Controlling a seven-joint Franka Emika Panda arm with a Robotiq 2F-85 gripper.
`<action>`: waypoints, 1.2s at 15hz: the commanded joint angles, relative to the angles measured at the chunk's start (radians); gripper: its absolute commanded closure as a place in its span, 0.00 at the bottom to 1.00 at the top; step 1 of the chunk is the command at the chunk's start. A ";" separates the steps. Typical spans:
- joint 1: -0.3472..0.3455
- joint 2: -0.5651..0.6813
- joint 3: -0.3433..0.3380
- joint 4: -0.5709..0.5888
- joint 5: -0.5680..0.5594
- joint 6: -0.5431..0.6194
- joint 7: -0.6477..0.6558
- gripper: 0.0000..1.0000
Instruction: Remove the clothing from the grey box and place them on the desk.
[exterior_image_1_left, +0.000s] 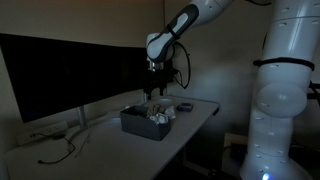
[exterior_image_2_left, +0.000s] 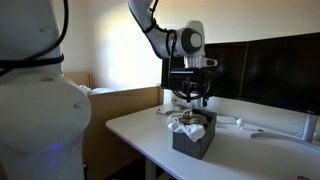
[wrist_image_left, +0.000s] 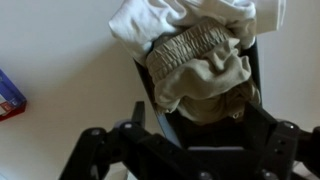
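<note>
The grey box (exterior_image_1_left: 140, 124) stands on the white desk (exterior_image_1_left: 105, 140); it also shows in the other exterior view (exterior_image_2_left: 190, 140). It holds clothing: a white piece (wrist_image_left: 165, 18) and a beige piece with an elastic band (wrist_image_left: 195, 65), bulging over the rim. The clothing shows as pale folds in both exterior views (exterior_image_1_left: 157, 114) (exterior_image_2_left: 185, 124). My gripper (exterior_image_1_left: 153, 93) (exterior_image_2_left: 193, 98) hangs just above the box, pointing down. In the wrist view its fingers (wrist_image_left: 200, 125) are spread wide either side of the box and hold nothing.
A large dark monitor (exterior_image_1_left: 65, 70) stands along the desk's back, with cables (exterior_image_1_left: 60, 150) in front of it. A small blue object (wrist_image_left: 8, 95) lies on the desk beside the box. A small item (exterior_image_1_left: 184, 106) lies beyond the box. The desk edge (exterior_image_2_left: 140, 150) is near.
</note>
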 joint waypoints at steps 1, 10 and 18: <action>0.002 0.080 0.008 -0.028 -0.114 0.093 0.053 0.00; 0.032 0.288 -0.004 0.012 -0.111 -0.012 -0.048 0.27; 0.030 0.291 -0.042 0.034 -0.122 -0.040 -0.004 0.78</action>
